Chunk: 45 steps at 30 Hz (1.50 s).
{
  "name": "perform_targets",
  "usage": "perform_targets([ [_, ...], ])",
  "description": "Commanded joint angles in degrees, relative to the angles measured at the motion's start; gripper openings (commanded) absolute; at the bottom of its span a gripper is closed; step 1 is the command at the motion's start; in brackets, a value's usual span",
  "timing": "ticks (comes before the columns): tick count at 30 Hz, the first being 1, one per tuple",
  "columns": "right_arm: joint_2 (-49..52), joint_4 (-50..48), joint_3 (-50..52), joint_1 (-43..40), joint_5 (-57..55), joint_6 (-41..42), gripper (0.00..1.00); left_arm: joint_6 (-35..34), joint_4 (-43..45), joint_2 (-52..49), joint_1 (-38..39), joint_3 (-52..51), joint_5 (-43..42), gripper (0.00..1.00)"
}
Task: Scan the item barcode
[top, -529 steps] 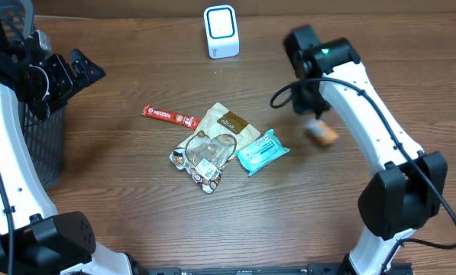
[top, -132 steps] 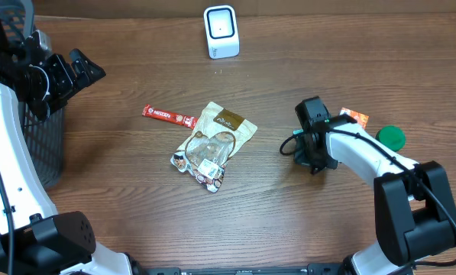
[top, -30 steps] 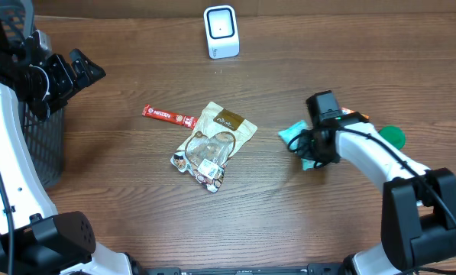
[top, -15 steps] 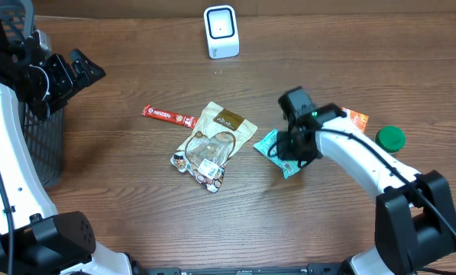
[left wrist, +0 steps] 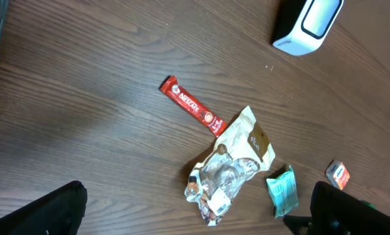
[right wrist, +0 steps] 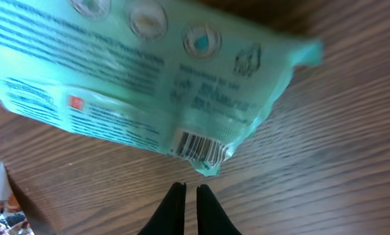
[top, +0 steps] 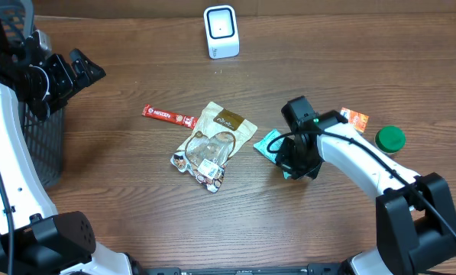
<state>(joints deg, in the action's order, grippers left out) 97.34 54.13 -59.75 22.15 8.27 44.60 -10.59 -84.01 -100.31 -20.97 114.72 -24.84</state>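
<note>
A teal packet [top: 269, 143] lies flat on the wood table right of centre, with its barcode [right wrist: 200, 147] facing up near the corner closest to my right gripper. My right gripper [right wrist: 187, 187] is shut with nothing between its fingers, its tips just short of that corner and low over the table [top: 295, 162]. The white scanner [top: 221, 31] stands at the far edge. My left gripper [top: 81, 69] hangs high at the far left, open and empty, and looks down on the packet [left wrist: 283, 191] and the scanner [left wrist: 309, 23].
A red Nescafe stick [top: 170, 116] and a brown snack pouch [top: 228, 122] with a clear window lie at the centre. An orange packet [top: 355, 118] and a green lid [top: 390, 138] sit to the right. A black basket [top: 48, 145] stands at the left edge.
The teal packet has shifted left toward the centre along with my right gripper. It now lies on the table in front of the shut fingertips. The left arm has not moved.
</note>
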Motion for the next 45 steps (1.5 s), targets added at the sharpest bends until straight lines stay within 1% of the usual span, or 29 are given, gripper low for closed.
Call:
perform_targets([
  [1,-0.87,-3.98,4.24,0.02,6.8,4.61,0.08,-0.35,0.02,-0.07,0.37,-0.13,-0.02,1.0],
  [3,-0.87,-6.03,6.16,0.02,6.8,6.49,0.08,-0.35,0.02,-0.07,0.37,-0.13,-0.02,1.0],
  [6,-0.87,-9.33,8.59,0.0,5.73,6.6,0.08,-0.35,0.02,-0.07,0.37,-0.13,-0.02,1.0],
  [9,-0.87,-8.48,8.76,0.0,-1.11,6.4,0.05,-0.37,0.04,-0.07,0.37,-0.13,-0.04,1.0],
  [13,-0.9,-6.91,8.72,-0.39,-8.46,6.14,0.04,-0.35,0.04,-0.07,0.37,-0.13,-0.02,1.0],
  [16,-0.9,-7.52,8.72,-1.27,-9.9,2.4,0.05,-0.37,0.04,-0.07,0.37,-0.13,-0.02,1.0],
  [18,-0.9,-8.55,8.72,-2.01,-10.75,-2.38,0.06,-0.35,0.04,-0.07,0.37,-0.13,-0.02,1.0],
  [21,-0.9,-9.42,8.7,-2.8,-15.58,-6.97,0.09,-0.37,0.02,-0.07,0.37,-0.13,-0.02,1.0],
  [25,-0.9,-10.71,8.41,-4.39,-19.69,-7.04,0.1,-0.35,0.04,-0.07,0.37,-0.13,-0.02,1.0],
  [29,-0.9,-9.38,5.07,-7.13,-19.74,-9.57,0.1,-0.37,0.04,-0.07,0.37,-0.13,-0.02,1.0],
  [35,-0.9,0.68,-4.22,-8.79,-13.86,-11.96,0.11,-0.35,0.04,-0.07,0.37,-0.13,-0.02,1.0],
  [37,-0.9,2.16,-5.77,-8.79,-11.15,-12.11,0.11,-0.35,0.02,-0.07,0.37,-0.13,-0.02,1.0],
  [40,-0.83,1.84,-5.84,-8.76,-8.07,-12.13,0.11,-0.37,0.04,-0.07,0.37,-0.13,-0.02,1.0],
  [45,-0.68,-0.81,-4.35,-8.63,-7.08,-12.11,0.11,-0.37,0.04,-0.07,0.37,-0.13,-0.02,1.0],
])
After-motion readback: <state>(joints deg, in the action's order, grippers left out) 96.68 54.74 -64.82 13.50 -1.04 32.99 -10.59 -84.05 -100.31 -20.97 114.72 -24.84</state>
